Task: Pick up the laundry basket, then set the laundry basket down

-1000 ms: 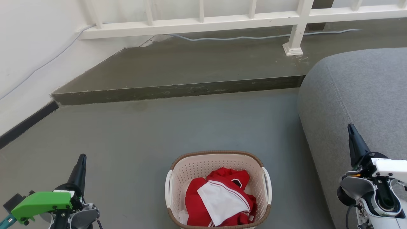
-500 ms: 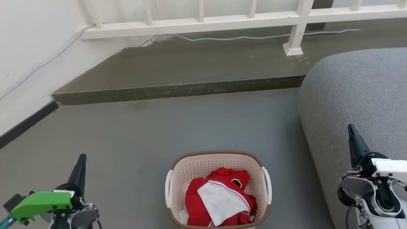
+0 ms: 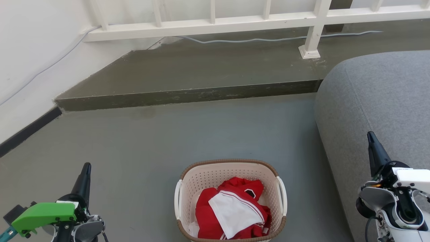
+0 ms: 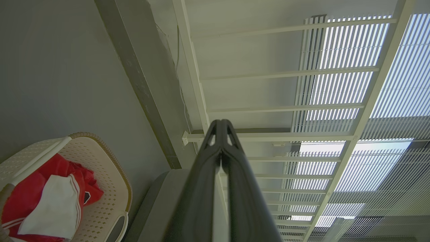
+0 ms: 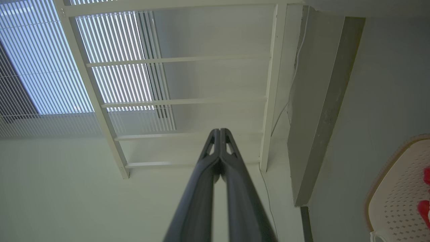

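Grey floor [image 3: 168, 141] carries the laundry basket [image 3: 230, 161] at 6 o'clock in the head view, handles [image 3: 177, 201] facing 9 and 3. Left jaws stand off at its 9 o'clock, right jaws at 3. Both pairs are pressed together, well apart from it, about equally near. Step [image 3: 188, 95] and railing [image 3: 215, 25] lie beyond at 12.

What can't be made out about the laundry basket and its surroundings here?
Near rim of the laundry basket: cut off by the head view's bottom edge.
Floor of the basket: hidden under the red and white clothes, in the head and left wrist views.
Right part of the grey sofa: cut off by the head view's right edge.
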Controlling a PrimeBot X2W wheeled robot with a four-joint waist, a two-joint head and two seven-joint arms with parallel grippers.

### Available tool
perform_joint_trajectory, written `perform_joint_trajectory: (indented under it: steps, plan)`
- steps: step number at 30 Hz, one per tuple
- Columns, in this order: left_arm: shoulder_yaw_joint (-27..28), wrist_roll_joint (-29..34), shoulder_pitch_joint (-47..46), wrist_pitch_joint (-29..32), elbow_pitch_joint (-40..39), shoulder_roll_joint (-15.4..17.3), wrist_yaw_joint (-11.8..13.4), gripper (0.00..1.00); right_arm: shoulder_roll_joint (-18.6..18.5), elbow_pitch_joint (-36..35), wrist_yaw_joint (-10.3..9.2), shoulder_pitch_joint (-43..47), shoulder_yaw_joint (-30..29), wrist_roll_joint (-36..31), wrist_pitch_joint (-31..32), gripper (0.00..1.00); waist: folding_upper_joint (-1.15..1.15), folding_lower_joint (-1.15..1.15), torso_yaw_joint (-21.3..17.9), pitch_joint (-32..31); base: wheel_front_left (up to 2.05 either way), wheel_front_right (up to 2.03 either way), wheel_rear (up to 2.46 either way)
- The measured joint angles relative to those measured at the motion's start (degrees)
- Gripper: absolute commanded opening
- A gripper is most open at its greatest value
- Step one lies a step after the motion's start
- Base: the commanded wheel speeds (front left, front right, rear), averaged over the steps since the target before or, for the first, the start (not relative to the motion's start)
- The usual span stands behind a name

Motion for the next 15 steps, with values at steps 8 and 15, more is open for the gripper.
perform_joint_trajectory:
  steps: [8, 15]
  plan:
    - [0.0, 0.0, 0.0, 0.0, 0.0, 0.0, 0.0, 0.00, 0.0, 0.0, 0.00, 0.0, 0.0, 0.0, 0.0, 0.00, 0.00, 0.00, 0.0, 0.0, 0.00, 0.00, 0.00]
    - [0.0, 0.0, 0.0, 0.0, 0.0, 0.0, 0.0, 0.00, 0.0, 0.0, 0.00, 0.0, -0.1, 0.0, 0.0, 0.00, 0.00, 0.00, 0.0, 0.0, 0.00, 0.00, 0.00]
